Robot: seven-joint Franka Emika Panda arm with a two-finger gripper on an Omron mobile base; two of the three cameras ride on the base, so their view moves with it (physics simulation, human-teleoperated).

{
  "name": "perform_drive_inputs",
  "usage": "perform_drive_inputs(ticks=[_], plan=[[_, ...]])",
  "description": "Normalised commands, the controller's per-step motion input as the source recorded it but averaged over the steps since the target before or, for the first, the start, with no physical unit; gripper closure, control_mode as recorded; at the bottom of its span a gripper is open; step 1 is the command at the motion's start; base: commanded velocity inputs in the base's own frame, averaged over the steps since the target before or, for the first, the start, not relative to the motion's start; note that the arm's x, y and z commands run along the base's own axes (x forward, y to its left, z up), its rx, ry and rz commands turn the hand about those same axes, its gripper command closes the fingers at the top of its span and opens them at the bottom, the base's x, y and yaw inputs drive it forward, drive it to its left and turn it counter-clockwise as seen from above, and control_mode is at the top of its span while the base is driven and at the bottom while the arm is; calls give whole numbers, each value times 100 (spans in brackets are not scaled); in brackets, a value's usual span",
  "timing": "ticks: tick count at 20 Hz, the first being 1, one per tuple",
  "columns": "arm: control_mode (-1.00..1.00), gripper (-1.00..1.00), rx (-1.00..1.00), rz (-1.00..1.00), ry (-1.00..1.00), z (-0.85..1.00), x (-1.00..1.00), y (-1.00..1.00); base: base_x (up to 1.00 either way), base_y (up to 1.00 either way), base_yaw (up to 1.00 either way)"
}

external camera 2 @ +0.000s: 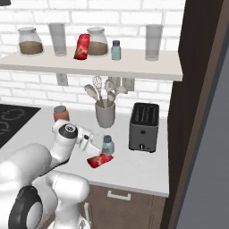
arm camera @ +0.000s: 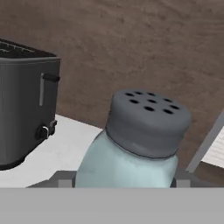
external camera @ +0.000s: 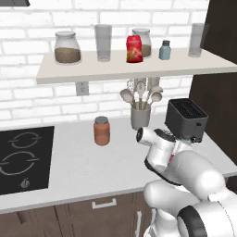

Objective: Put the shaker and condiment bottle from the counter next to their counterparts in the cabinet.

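The small pale blue shaker (arm camera: 131,162) with a grey perforated cap stands on the counter in front of the toaster, seen as shaker (external camera 2: 107,144) in the right base view. My gripper (arm camera: 124,181) is shut on its body, one fingertip on each side; from the right base it is the gripper (external camera 2: 102,149) reaching in from the left. The red condiment bottle (external camera 2: 99,160) lies on its side just in front of the shaker. On the off-white cabinet shelf (external camera: 115,70) stand the counterparts: a red bottle (external camera: 134,49) and a blue shaker (external camera: 165,50).
A dark toaster (external camera 2: 144,127) stands right of the shaker, a grey utensil holder (external camera 2: 105,114) behind it. An orange-brown jar (external camera: 102,131) sits further left, the cooktop (external camera: 23,157) at far left. Glass jars and tumblers line the shelf. A dark tall panel (external camera 2: 201,112) bounds the right.
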Motion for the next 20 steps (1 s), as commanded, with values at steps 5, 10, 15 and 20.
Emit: perform_drive_inputs(ticks=[5, 10, 15, 20], plan=[[-100, 100, 1, 45, -13, 98, -67, -1, 0, 0, 0], [-100, 100, 8, 58, -20, 100, -49, -8, 0, 0, 0], [-100, 100, 13, 61, -18, 94, -35, -14, 0, 0, 0], [-100, 100, 12, 58, -13, 100, -45, -25, 0, 0, 0]])
